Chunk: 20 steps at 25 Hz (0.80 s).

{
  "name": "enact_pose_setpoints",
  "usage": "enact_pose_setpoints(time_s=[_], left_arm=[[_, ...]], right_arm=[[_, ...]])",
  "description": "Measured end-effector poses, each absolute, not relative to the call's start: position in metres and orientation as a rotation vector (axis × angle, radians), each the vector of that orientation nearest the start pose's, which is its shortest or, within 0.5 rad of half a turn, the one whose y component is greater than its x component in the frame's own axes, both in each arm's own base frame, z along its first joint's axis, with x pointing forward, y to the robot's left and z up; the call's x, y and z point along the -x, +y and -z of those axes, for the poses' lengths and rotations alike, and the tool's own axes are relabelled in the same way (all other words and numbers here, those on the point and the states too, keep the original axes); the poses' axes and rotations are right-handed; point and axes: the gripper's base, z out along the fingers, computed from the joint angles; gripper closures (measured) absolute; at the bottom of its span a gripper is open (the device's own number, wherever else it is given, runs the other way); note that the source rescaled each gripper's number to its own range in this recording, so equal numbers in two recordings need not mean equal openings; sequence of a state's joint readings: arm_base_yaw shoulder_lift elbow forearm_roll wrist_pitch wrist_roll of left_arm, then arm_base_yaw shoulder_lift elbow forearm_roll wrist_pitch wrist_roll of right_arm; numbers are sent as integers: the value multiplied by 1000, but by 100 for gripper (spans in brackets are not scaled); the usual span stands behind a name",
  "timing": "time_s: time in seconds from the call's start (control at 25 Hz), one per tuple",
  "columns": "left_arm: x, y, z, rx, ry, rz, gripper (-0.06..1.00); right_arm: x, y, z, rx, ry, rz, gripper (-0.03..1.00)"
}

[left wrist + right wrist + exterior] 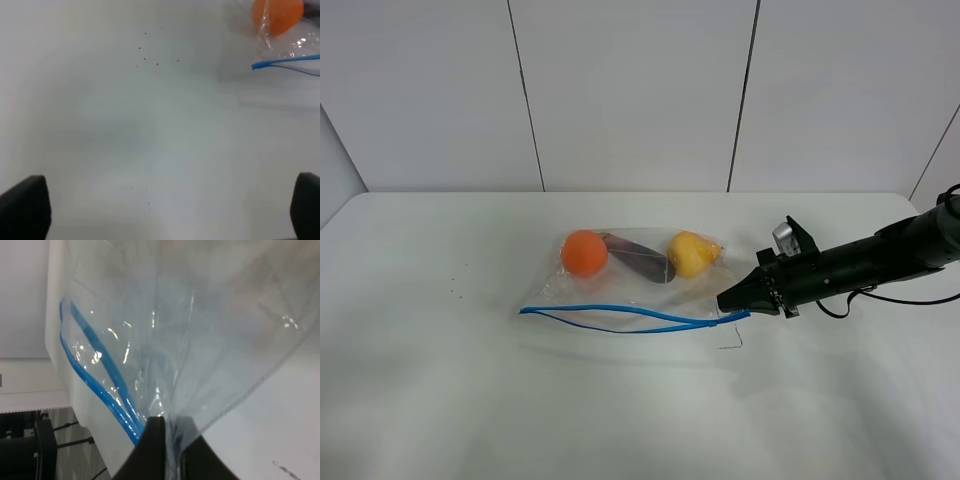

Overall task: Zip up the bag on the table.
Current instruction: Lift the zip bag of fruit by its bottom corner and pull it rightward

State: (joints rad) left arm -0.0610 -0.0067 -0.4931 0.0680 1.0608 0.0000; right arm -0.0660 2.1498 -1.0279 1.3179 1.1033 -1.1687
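The clear bag (640, 285) lies flat in the middle of the white table (470, 400). Through it show an orange ball, a dark purple item and a yellow item. Its blue zipper strip (620, 312) runs along the near edge, and the two blue lines gape apart. My right gripper (730, 300) is shut on the bag's right end at the zipper; the right wrist view shows the plastic (200, 330) pinched between its fingertips (165, 435). In the left wrist view my left gripper (165, 202) stands open over bare table, well away from the bag's corner (290, 45).
Grey wall panels rise behind the table's back edge. A few dark specks (452, 290) dot the tabletop left of the bag. A thin dark mark (735, 342) lies just in front of the bag's right end.
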Motion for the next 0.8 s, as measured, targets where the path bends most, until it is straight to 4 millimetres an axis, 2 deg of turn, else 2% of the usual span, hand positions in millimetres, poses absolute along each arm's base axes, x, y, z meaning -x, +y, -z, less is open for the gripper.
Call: enact_pose_setpoints(time_s=[0.28, 0.48, 0.8], left_arm=[[5, 6, -275, -59, 2042, -43, -6], [5, 6, -275, -59, 2042, -43, -6], [5, 6, -276, -59, 2041, -44, -6]], right_arm=[[-340, 60, -95, 137, 2547, -1590, 97], [-342, 60, -102, 115, 2539, -1603, 97], [-340, 60, -153, 130, 2487, -1551, 97]])
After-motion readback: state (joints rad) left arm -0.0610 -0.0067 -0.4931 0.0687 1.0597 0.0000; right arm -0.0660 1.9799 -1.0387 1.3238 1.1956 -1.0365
